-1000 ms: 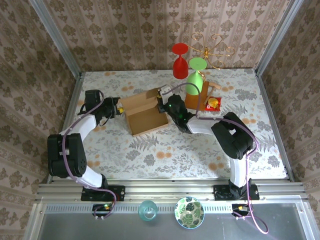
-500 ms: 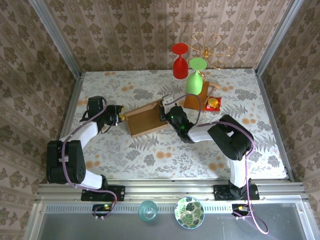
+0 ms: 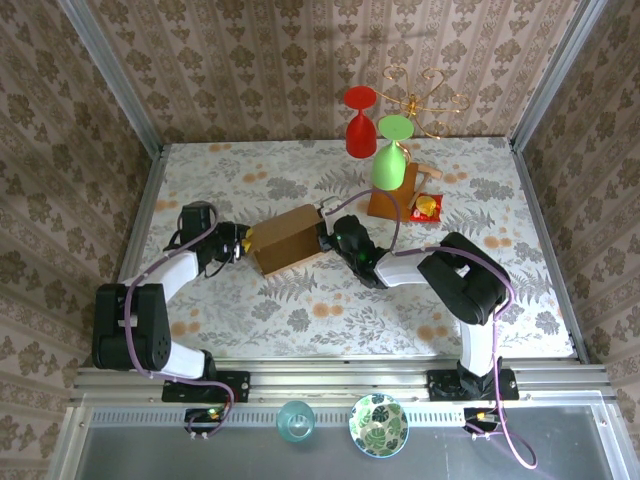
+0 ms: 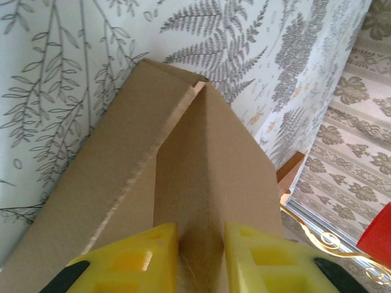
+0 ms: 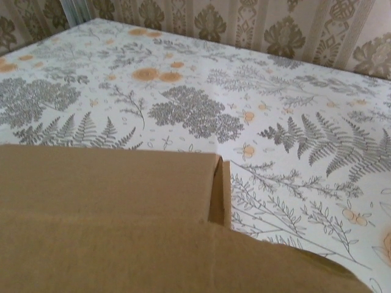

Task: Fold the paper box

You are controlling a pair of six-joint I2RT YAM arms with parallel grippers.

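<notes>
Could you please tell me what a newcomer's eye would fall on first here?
The brown cardboard box in the middle of the flowered table draws the eye, with the left gripper pinching a flap at its left end and the right gripper at its right end. Behind it, a red glass and a green glass stand out brightly.

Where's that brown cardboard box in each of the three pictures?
Top view: tan cardboard box near the picture's centre.
Left wrist: box fills the middle and lower left.
Right wrist: box across the lower half.
Shared landmark: fern-print tablecloth under it.
</notes>
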